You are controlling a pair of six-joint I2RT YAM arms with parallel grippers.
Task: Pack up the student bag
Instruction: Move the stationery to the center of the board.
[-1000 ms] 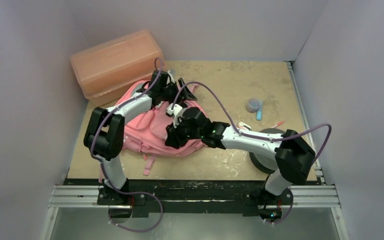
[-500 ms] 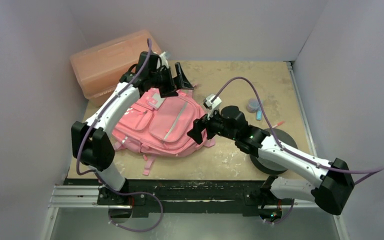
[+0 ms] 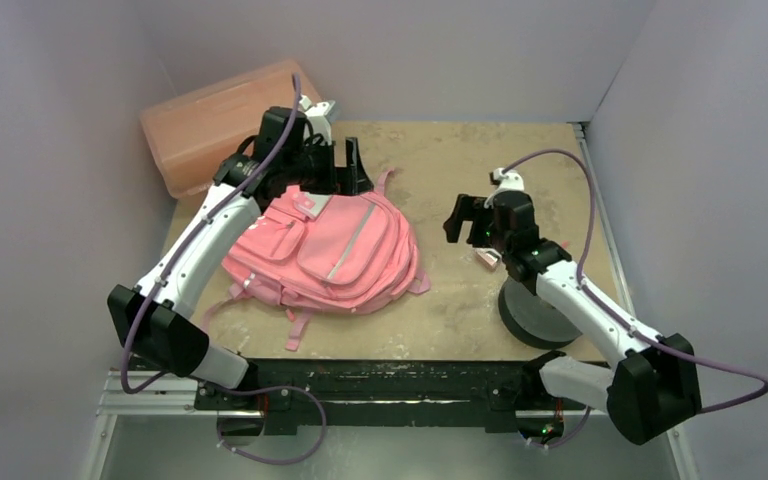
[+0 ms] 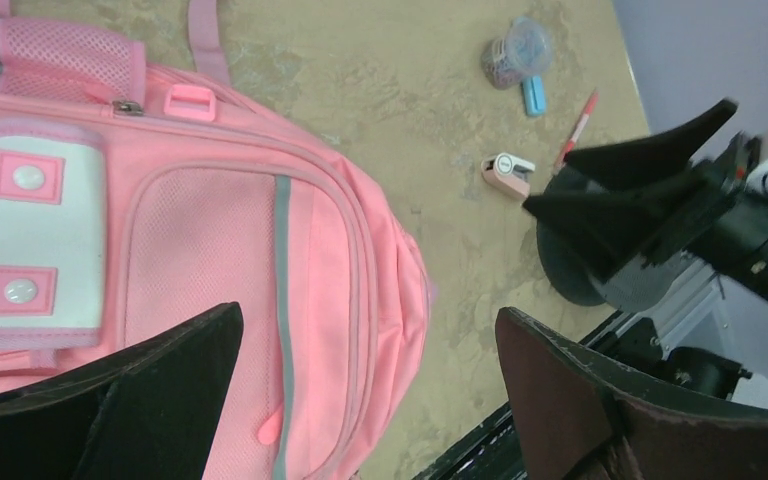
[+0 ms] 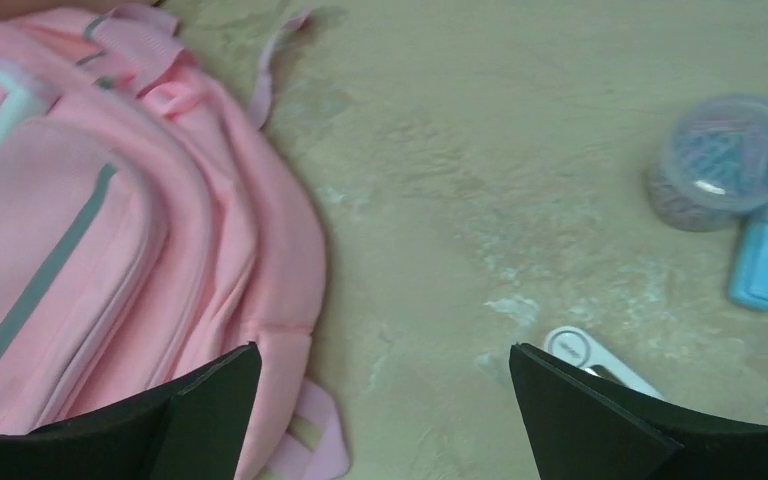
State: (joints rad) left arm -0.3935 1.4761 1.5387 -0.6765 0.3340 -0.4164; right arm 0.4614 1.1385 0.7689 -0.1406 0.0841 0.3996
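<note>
1. Risk, access: the student bag [image 3: 325,250] lies flat with its front up, and you have no open compartment in sight. In my judgement nothing can be packed until a zip is drawn. The fabric is soft, so a pull on a zip tab may drag the whole bag instead.
2. Risk, collision: the left claw [image 4: 365,390] hangs just beside the orange box [image 3: 215,125] at the far-left corner of the tabletop [image 3: 440,300]. A careless swing could strike it.
3. Risk, small goods: the clip tub [image 5: 725,160], blue marker [image 5: 765,265], pink-and-white gadget [image 4: 508,172] and red pen [image 4: 577,118] lie loose toward the right edge. The tub could tip or roll when pinched. The pen is thin and lies flat, so expect a slip.
4. Risk, arms: both reach over the middle. Watch the right arm's cable and the dark disc [image 3: 535,315] under it.
5. Claw state: both claws stand wide apart and hold nothing.
6. Position: the bag fills the left half of the tabletop. The left claw is above the bag's far end, with the front pocket beneath its fingers. The right claw [image 5: 405,410] is clear of the bag. The bag's edge lies just to that claw's left, and the small goods lie to its right.
</note>
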